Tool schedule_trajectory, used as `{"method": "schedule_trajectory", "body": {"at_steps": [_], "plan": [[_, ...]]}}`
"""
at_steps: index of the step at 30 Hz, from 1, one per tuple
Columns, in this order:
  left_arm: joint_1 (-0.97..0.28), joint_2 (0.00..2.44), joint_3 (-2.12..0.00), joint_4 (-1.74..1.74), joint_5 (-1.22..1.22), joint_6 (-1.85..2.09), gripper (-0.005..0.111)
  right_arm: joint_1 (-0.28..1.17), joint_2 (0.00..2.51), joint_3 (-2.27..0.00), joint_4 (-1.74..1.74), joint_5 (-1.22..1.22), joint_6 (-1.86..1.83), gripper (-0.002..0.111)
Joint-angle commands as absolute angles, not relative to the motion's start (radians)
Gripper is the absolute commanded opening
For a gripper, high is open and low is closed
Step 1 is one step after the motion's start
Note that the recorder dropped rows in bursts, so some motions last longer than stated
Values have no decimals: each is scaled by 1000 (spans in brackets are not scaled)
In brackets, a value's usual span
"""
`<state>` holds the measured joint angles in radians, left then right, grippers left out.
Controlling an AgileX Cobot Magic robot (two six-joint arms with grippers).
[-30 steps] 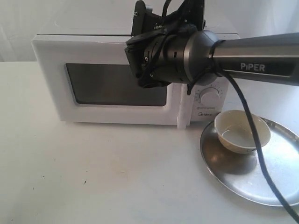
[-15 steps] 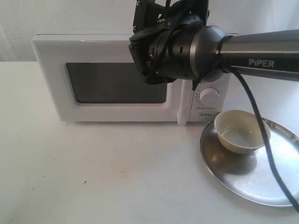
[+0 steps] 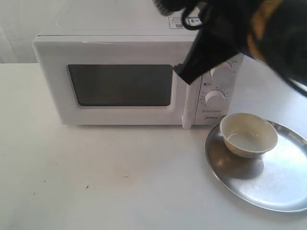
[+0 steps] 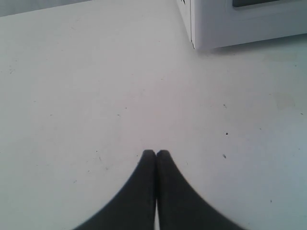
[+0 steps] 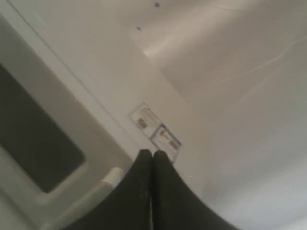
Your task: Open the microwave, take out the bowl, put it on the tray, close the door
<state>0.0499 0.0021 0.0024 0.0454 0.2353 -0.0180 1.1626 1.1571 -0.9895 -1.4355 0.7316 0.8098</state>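
Note:
The white microwave [image 3: 115,52] stands at the back of the table with its door [image 3: 120,91] flush against the body and the bar handle [image 3: 188,105] upright. The cream bowl [image 3: 248,134] sits on the left part of the silver tray [image 3: 283,187], right of the microwave. My right arm [image 3: 240,33] is a dark blur above the microwave's knob side. My right gripper [image 5: 152,153] is shut and empty, hovering over the microwave's top [image 5: 96,72] near its stickers [image 5: 156,129] and the handle's top [image 5: 110,177]. My left gripper [image 4: 156,153] is shut and empty over bare table.
Two round knobs [image 3: 214,97] sit right of the handle. A corner of the microwave [image 4: 240,24] shows far ahead of the left gripper. White table [image 3: 96,182] stretches in front of the microwave and left of the tray; a white wall lies behind.
The right arm has lifted off the front of the door and swung up and to the right, nearer the camera. Microwave, bowl and tray have stayed put.

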Motion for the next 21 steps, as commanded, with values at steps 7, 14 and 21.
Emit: {"method": "schedule_trajectory", "body": {"at_steps": [7, 14, 21], "plan": [[46, 0, 0, 38, 236, -22, 0, 1165, 756, -832, -934, 490, 903, 0], [46, 0, 0, 38, 236, -22, 0, 1167, 679, -827, -935, 491, 903, 0], [46, 0, 0, 38, 236, -22, 0, 1116, 545, -730, -935, 476, 1010, 0]]}}
